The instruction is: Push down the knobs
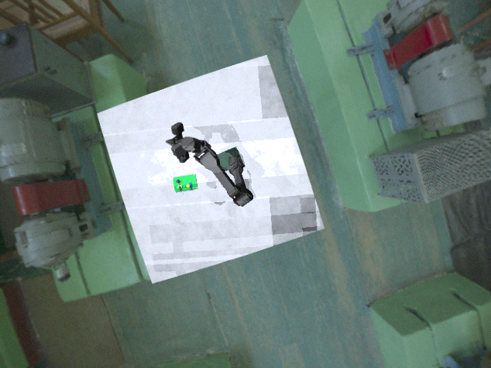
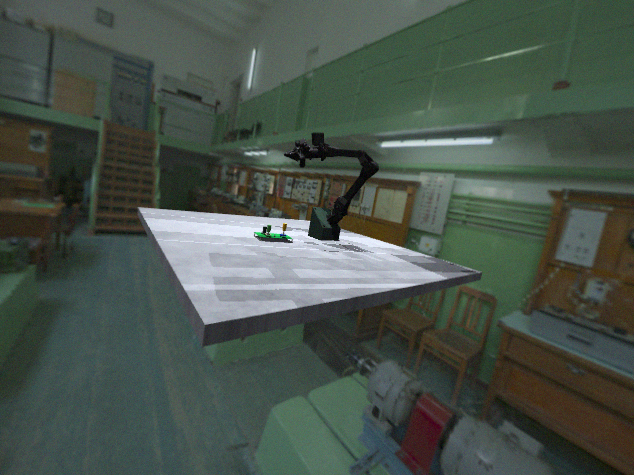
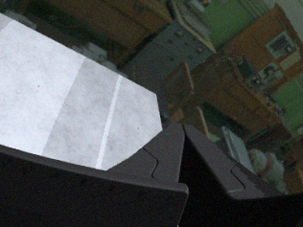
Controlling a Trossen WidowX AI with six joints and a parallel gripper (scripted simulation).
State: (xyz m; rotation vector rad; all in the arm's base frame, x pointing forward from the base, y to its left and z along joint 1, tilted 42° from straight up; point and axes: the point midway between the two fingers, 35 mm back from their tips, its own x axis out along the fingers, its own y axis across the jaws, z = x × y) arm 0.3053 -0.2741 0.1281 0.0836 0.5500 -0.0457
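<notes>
A green circuit board (image 1: 187,179) (image 2: 274,235) stands low on the table. A yellow knob (image 1: 188,186) (image 2: 284,226) stands up over a blue potentiometer near one end of the board. A dark knob (image 1: 177,180) and another small upright part (image 1: 180,187) are at the other end. How far the knobs sit down on their shafts is too small to tell. My gripper (image 1: 167,141) (image 2: 286,154) (image 3: 178,134) is shut and empty, its fingertips together. It is high above the table, off to one side of the board and clear of it. The board is outside the wrist view.
The pale table (image 1: 204,228) (image 2: 254,300) (image 3: 38,86) carries the arm's dark base (image 1: 229,159) (image 2: 319,224) beside the board. The arm's upper links reach up and over from the base. Chairs, cabinets and machines stand beyond the table's edges.
</notes>
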